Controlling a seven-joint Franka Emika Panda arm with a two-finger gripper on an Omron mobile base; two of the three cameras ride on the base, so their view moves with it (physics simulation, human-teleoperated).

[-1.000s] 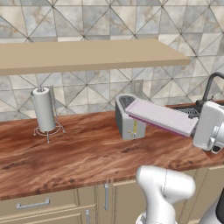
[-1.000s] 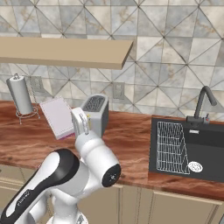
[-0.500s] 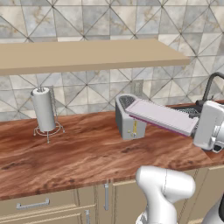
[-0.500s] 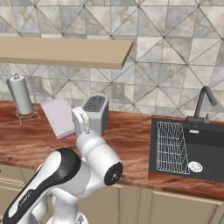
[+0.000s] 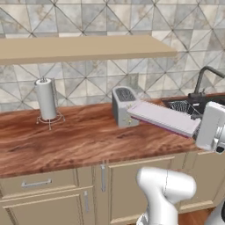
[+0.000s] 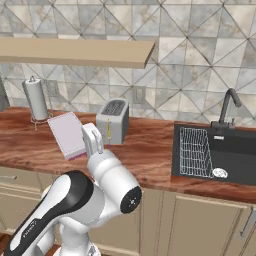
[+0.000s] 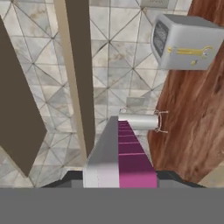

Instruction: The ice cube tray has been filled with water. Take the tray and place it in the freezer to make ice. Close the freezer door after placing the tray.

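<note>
Ice cube tray (image 5: pixel 165 117): pinched by its end in the gripper (image 7: pixel 120 177), held level in the air just in front of the toaster (image 5: pixel 124 106), above the counter (image 5: pixel 66 140). Paper towel roll (image 5: pixel 46 99): well left of the toaster.

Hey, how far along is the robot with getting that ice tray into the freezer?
Done: the ice cube tray is off the wooden counter, lifted in front of the toaster. In hand: the gripper is shut on the tray's end, holding it level, near the paper towel roll in the right base view. Left: carrying it to the freezer, setting it inside and closing the door.
</note>
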